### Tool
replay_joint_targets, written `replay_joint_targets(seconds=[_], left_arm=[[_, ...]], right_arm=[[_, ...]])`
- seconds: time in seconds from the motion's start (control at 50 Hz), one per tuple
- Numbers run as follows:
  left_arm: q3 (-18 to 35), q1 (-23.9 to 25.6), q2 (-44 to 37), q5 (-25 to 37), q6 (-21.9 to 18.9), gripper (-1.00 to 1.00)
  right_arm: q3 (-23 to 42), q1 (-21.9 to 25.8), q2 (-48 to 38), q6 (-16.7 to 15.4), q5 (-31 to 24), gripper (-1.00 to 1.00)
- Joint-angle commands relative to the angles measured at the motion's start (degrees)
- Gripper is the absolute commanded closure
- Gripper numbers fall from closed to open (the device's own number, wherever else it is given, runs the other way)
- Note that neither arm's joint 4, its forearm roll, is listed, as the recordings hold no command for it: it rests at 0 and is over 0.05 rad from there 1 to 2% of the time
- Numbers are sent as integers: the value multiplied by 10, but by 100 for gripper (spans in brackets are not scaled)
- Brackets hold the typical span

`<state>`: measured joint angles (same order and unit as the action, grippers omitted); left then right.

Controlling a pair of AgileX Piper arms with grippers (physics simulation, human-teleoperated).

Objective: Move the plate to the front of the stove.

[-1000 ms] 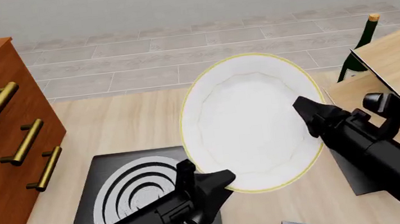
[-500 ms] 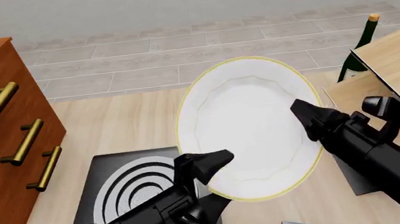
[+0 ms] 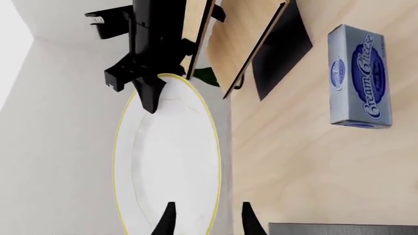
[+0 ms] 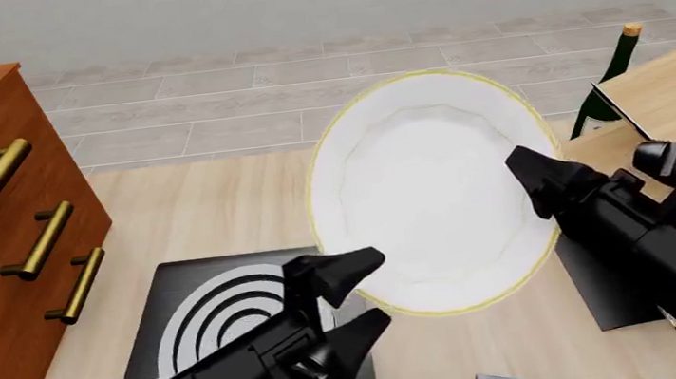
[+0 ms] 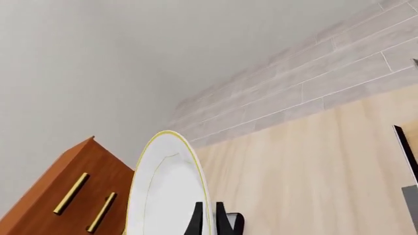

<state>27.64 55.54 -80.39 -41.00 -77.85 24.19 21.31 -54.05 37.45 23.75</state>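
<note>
Handover of the plate point(image 4: 428, 193), held tilted on edge above the worktop point(image 4: 214, 213). The right gripper point(image 4: 525, 173) has its jaws clenched on the plate's rim, the rim pinched between them. The left gripper point(image 4: 356, 292) has its jaws released and spread, straddling the opposite rim without visibly touching it. The stove point(image 4: 219, 322) lies beneath the left jaws. To do the step well, the left jaws should probably back clear of the rim while the right ones keep hold. Both arms reach forward, wrists rolled to meet the upright edge.
</note>
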Motion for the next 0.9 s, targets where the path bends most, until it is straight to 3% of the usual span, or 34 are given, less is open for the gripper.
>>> replay_joint_targets(seconds=[0.02,0.5,0.62,0.9], left_arm=[[-4,0,18,5,9,-100],[-27,-1,122,43,52,-100],[-20,-10,177,81,95,-100],[-43,-35,289,122,144,-100]], right_arm=[[26,-29,3,6,-14,100],[57,-94,-71,17,19,100],[62,-98,-77,20,21,100],[87,-103,-96,24,14,100]])
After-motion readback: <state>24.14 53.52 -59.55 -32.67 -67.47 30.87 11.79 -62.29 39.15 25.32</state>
